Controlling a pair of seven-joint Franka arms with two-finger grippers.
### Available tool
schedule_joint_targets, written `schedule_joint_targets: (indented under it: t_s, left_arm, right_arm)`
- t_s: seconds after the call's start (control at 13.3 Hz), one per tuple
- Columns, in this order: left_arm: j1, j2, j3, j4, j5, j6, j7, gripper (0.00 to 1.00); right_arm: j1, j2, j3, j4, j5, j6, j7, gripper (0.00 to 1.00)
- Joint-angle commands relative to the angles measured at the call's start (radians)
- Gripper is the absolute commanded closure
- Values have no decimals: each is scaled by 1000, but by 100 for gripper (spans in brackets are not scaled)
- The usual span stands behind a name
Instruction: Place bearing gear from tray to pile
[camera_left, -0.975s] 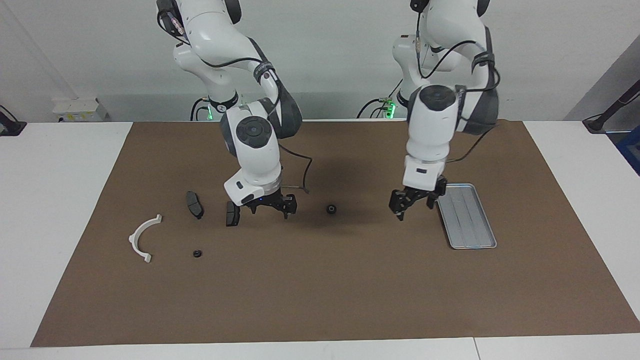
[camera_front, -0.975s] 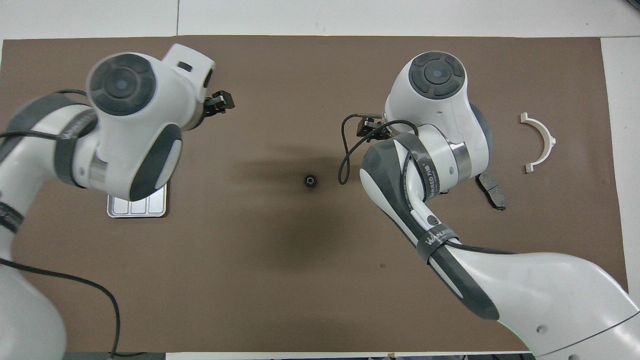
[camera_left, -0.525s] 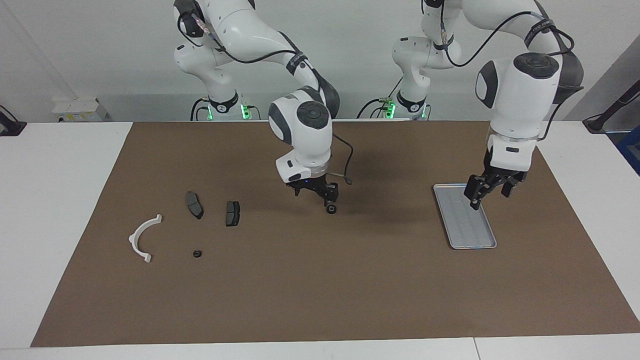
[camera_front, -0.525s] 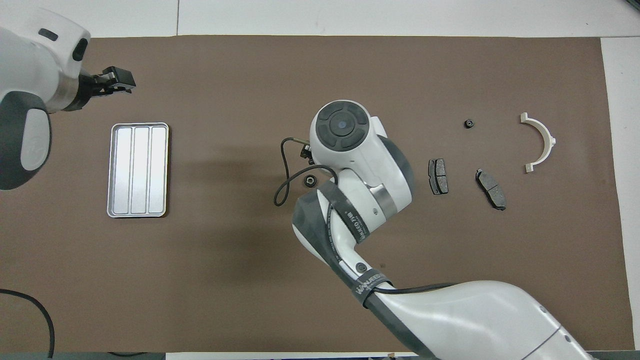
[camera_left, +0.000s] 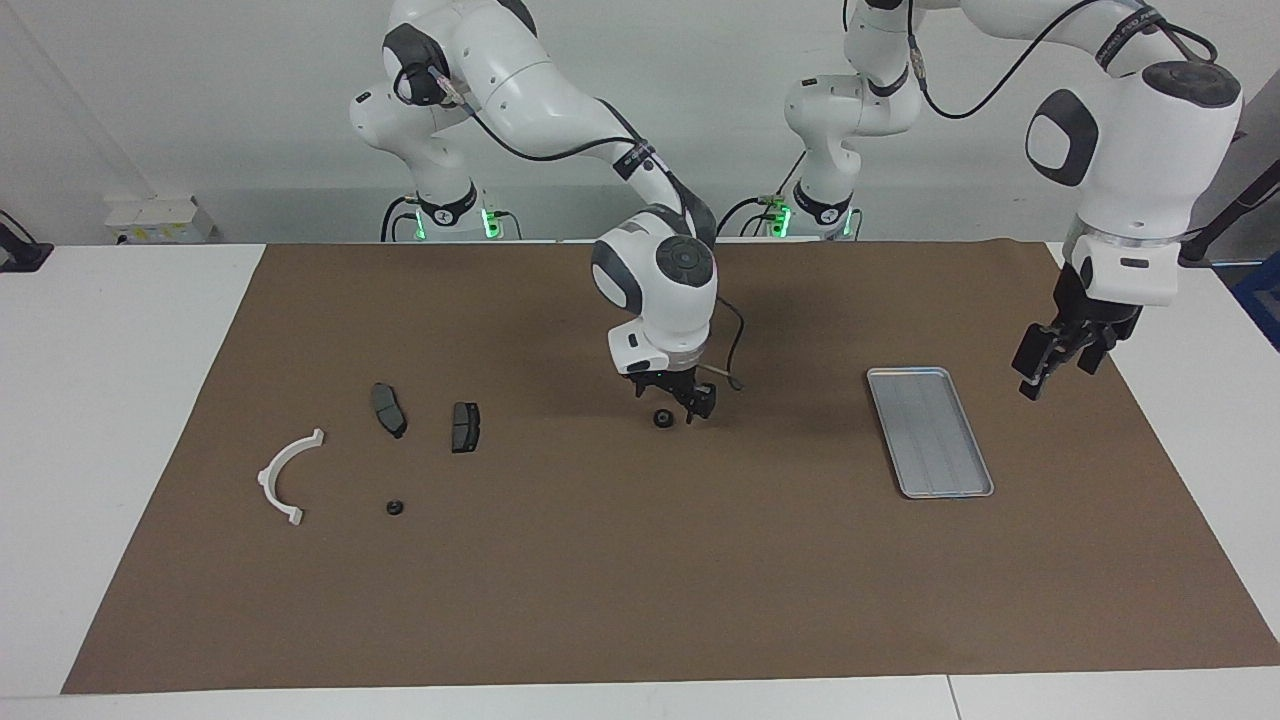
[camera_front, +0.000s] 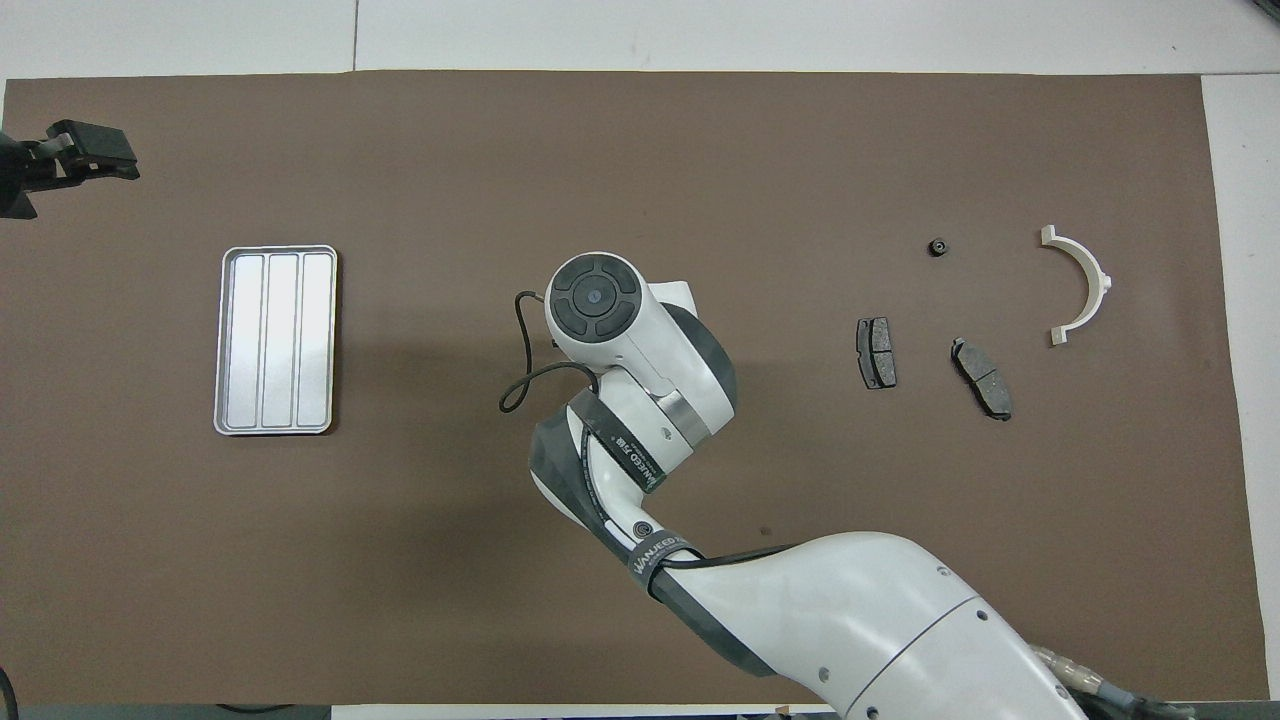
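- The pile lies toward the right arm's end of the table. It is a white bracket and two dark brake pads.
- A small black gear already sits with them, at about six o'clock from the pads in the facing view.
- The bearing gear to be moved lies on the brown mat near its middle. The pile is at about nine o'clock from it and the tray at three o'clock. It has not moved in the last second.
- The right gripper was between the brake pads and the bearing gear a second ago. Now it is low, right above the bearing gear, a bit toward two o'clock of it. Its pincer is wide and holds nothing.
- I think it is about to go down and pinch the gear, then carry it to the pile.
- The tray has nothing in it, so this gear looks like the last one to bring over.
- The left gripper was beside the tray a second ago. It has swung away and hangs over the mat's edge, at about two o'clock from the tray. Its pincer is wide and empty, and the arm is still moving.
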Motion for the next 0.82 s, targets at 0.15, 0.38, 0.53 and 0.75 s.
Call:
schedule_joint_targets:
  t_s: [0.15, 0.38, 0.53, 0.75]
  left_arm:
    - [15, -51, -6, -2, -15, -114, 101, 0]
    - [39, -143, -14, -19, -32, -282, 232, 0]
    - [47, -163, -20, -16, -59, -364, 275, 0]
    - [70, -165, -32, 1, -98, -448, 274, 0]
  right_arm:
    - [-2, 22, 5, -31, -3, 64, 26, 0]
    - [-6, 20, 5, -31, -3, 15, 20, 0]
    - [-6, 19, 6, -26, 8, -4, 20, 2]
    - [-11, 19, 6, -22, 9, -10, 18, 31]
